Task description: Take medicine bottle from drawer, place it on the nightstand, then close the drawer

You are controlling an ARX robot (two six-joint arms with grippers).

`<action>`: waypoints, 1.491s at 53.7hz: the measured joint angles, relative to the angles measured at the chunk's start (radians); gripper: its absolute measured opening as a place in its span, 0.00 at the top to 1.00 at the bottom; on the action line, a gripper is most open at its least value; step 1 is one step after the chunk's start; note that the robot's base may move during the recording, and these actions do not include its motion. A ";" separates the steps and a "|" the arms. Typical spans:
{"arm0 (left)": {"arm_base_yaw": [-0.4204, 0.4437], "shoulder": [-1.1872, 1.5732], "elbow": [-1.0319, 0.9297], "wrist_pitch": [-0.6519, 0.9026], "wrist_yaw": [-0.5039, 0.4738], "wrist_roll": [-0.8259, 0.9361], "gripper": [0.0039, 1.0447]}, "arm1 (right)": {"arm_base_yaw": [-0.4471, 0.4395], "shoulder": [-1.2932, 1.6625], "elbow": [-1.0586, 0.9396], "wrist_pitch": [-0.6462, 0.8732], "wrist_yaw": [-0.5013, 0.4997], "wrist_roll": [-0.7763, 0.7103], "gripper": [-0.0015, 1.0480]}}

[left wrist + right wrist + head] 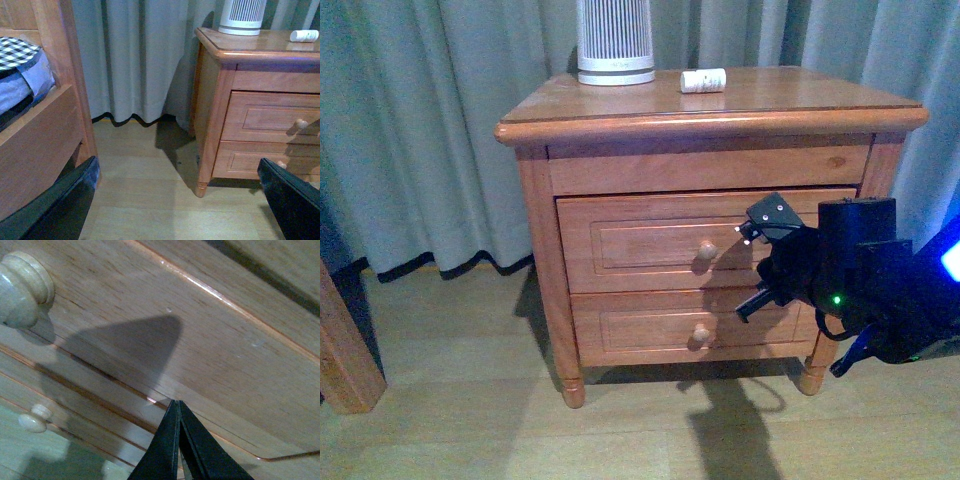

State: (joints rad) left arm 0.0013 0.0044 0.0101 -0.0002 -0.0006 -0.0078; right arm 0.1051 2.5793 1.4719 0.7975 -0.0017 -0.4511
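The medicine bottle (703, 80), small and white, lies on its side on top of the nightstand (720, 105); it also shows in the left wrist view (304, 35). The upper drawer (650, 245) looks pushed in, its front about flush with the cabinet. My right gripper (748, 234) is shut and empty, its tips (176, 404) at or touching the drawer's front panel, to the right of the round knob (22, 290). My left gripper (178, 162) is open and empty, low over the floor left of the nightstand (215, 100), and out of the front view.
A tall white ribbed device (615, 40) stands at the back of the nightstand top. The lower drawer (650, 330) is shut. A wooden bed frame (35, 135) with checked bedding stands to the left. Grey curtains (420, 130) hang behind, over a wood floor (150, 200).
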 joint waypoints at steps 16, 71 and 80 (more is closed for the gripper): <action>0.000 0.000 0.000 0.000 0.000 0.000 0.06 | 0.006 -0.458 -0.490 0.101 0.031 0.268 0.97; 0.000 0.000 0.000 0.000 0.000 0.000 0.06 | -0.108 -2.570 -1.457 -0.803 0.002 0.458 0.97; 0.000 0.000 0.000 0.000 0.000 0.000 0.06 | -0.108 -2.573 -1.457 -0.800 -0.001 0.457 0.97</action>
State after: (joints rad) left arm 0.0013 0.0044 0.0101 -0.0002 -0.0006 -0.0078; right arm -0.0029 0.0059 0.0151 -0.0025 -0.0029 0.0059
